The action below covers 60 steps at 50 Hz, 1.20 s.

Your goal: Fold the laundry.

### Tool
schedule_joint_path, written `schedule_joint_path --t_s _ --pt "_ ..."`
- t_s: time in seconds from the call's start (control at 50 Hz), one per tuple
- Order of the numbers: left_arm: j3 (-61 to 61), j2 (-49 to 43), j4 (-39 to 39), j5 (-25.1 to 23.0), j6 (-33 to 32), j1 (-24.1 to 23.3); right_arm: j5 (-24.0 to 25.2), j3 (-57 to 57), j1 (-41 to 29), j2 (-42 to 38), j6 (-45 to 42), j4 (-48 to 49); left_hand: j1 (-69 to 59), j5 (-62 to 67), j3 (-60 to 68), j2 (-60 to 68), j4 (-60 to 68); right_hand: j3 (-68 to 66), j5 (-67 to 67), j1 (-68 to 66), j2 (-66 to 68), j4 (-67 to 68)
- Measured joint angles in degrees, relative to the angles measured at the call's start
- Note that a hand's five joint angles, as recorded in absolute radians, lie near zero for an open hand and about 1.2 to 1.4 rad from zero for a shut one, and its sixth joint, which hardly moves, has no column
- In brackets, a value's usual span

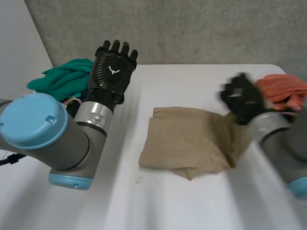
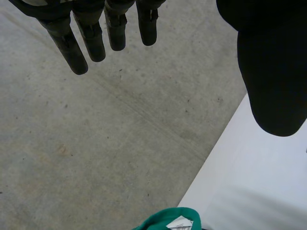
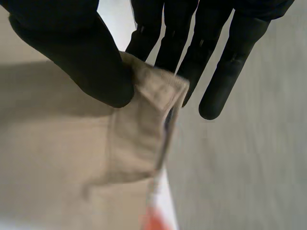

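A tan cloth (image 1: 189, 143) lies partly folded on the white table (image 1: 192, 201). My right hand (image 1: 243, 98) is lifted at the cloth's far right corner and pulls it up off the table. In the right wrist view the thumb (image 3: 81, 57) pinches that tan corner (image 3: 144, 129) against the fingers (image 3: 192, 52). My left hand (image 1: 112, 69) is raised over the table's far left, away from the tan cloth, with its fingers (image 2: 91, 33) straight and nothing between them and the thumb (image 2: 273, 72).
A green garment (image 1: 64, 76) is heaped at the far left corner, its edge (image 2: 168, 220) under my left hand. An orange-red cloth (image 1: 283, 91) is bunched at the far right, just behind my right hand. A grey wall (image 1: 192, 28) backs the table.
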<state>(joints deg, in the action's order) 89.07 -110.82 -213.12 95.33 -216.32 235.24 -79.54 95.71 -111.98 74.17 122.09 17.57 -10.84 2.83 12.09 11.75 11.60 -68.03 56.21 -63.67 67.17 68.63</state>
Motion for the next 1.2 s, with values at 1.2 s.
schedule_joint_path --t_s 1.2 --pt "-23.35 -17.63 34.13 1.88 13.24 -7.18 0.82 -14.59 3.38 -13.08 35.04 -21.38 0.00 0.00 0.00 0.00 0.00 55.98 -53.46 51.41 -55.31 -56.54"
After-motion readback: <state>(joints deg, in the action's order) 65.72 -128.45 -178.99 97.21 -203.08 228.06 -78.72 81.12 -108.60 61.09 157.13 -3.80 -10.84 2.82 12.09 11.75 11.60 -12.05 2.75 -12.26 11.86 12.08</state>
